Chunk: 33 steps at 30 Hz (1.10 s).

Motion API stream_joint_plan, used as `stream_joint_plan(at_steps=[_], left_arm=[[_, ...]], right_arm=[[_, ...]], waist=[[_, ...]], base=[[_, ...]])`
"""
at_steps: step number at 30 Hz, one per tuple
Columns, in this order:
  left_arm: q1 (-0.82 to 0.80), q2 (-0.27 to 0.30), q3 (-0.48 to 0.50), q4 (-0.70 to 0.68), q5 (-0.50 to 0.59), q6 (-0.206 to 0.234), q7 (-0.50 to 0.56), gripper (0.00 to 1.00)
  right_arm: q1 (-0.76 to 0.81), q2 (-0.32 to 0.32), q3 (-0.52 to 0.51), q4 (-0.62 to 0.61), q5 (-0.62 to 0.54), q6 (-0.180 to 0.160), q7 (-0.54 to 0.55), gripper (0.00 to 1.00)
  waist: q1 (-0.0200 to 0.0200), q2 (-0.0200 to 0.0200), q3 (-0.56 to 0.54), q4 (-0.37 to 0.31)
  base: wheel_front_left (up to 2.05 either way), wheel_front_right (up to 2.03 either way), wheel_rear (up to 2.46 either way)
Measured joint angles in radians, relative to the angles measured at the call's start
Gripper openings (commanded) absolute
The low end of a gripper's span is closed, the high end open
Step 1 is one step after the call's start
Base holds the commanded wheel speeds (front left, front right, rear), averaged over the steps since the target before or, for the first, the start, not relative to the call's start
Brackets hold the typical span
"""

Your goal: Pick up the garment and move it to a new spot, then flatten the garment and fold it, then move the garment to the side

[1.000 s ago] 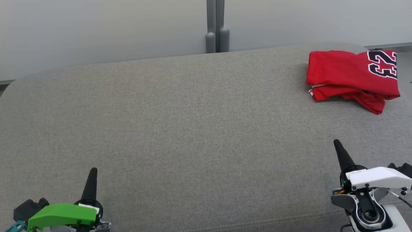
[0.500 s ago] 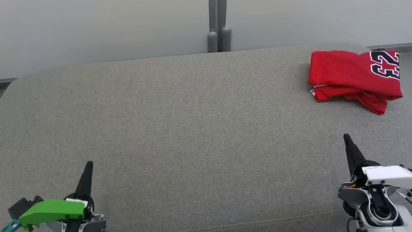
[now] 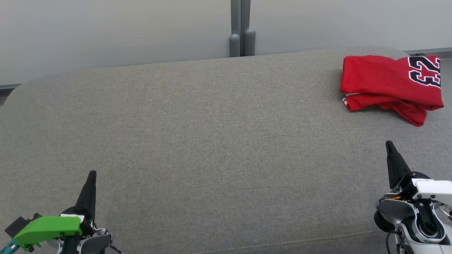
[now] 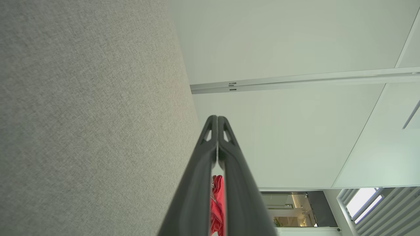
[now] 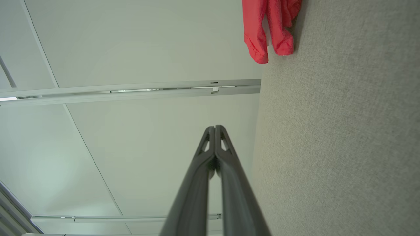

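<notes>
the closed, empty left gripper [image 4: 217,118] hid most of the garment [image 4: 217,200]; beyond the closed right gripper [image 5: 215,127], the frame edge cropped it.

Head view: the left pincer [image 3: 91,174] and right pincer [image 3: 389,144] each appear as a single dark spike, one finger hiding the other. Their housings are cut by the bottom edge. The grey cushion [image 3: 212,141] runs past the left, right and bottom edges. The folded red garment [image 3: 381,81] conceals its lower layers, and its numeral is partly lost at the cloth's right edge.

Left wrist view: the garment [image 4: 218,203] is a red sliver between the fingers, the rest masked by them. The room beyond [image 4: 295,209] is too small to read.

Right wrist view: the garment [image 5: 254,29] is cut by the top edge.
</notes>
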Motion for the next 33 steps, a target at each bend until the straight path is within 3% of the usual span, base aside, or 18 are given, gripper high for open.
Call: stream_joint_plan(at_steps=[33], left_arm=[[-0.009, 0.000, 0.003, 0.016, 0.000, -0.002, 0.002, 0.00]], right_arm=[[-0.001, 0.001, -0.003, 0.010, 0.001, 0.000, 0.001, 0.00]], waist=[[0.0000, 0.0000, -0.001, 0.000]], base=[[0.00, 0.00, 0.00]])
